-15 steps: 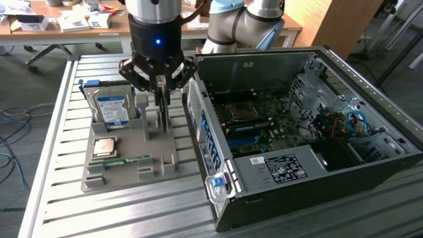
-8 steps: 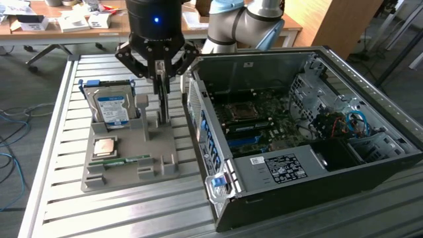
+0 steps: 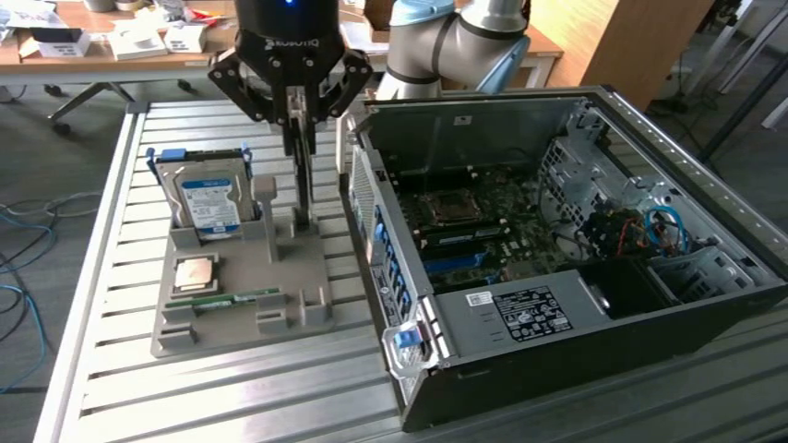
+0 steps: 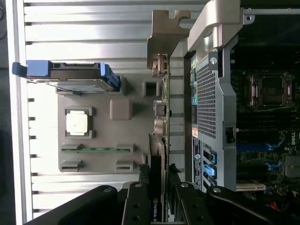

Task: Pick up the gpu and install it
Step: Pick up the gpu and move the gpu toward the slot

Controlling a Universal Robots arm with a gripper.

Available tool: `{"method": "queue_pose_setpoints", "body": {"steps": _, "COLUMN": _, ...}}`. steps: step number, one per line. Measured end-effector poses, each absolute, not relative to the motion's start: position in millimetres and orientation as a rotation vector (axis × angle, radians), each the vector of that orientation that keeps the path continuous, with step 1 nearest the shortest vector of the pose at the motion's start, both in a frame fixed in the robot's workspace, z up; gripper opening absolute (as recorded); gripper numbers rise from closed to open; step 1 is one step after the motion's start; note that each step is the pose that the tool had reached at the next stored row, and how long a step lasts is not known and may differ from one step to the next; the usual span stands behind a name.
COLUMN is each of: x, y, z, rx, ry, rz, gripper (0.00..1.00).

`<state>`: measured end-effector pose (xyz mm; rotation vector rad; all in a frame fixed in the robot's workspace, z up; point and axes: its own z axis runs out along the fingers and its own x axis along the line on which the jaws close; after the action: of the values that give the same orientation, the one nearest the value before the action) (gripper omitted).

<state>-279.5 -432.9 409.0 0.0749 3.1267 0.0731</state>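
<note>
The gpu [image 3: 302, 185] hangs upright and edge-on from my gripper [image 3: 299, 115], whose fingers are shut on its upper edge. Its lower end sits at the back right stand of the grey holder [image 3: 246, 268]; whether it still rests in the slot I cannot tell. In the wrist view the gpu [image 4: 158, 150] runs as a thin dark strip out from between my gripper [image 4: 161, 187] fingers to its silver bracket [image 4: 164, 33]. It lies between the holder [image 4: 136, 140] and the open computer case [image 4: 211, 93].
The holder also carries a hard drive [image 3: 207, 198] with blue rails, a CPU [image 3: 197, 274] and a memory stick [image 3: 228, 298]. The open case [image 3: 493, 314] lies close on the exterior view's right, motherboard [image 3: 493, 231] exposed. A slatted metal table [image 3: 185, 388] bears everything.
</note>
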Motion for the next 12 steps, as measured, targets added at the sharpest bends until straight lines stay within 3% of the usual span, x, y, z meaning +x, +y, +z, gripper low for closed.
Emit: {"method": "queue_pose_setpoints", "body": {"steps": 12, "x": -279.5, "y": -432.9, "z": 423.9, "rx": 0.075, "ry": 3.127, "rz": 0.074, "gripper": 0.26}}
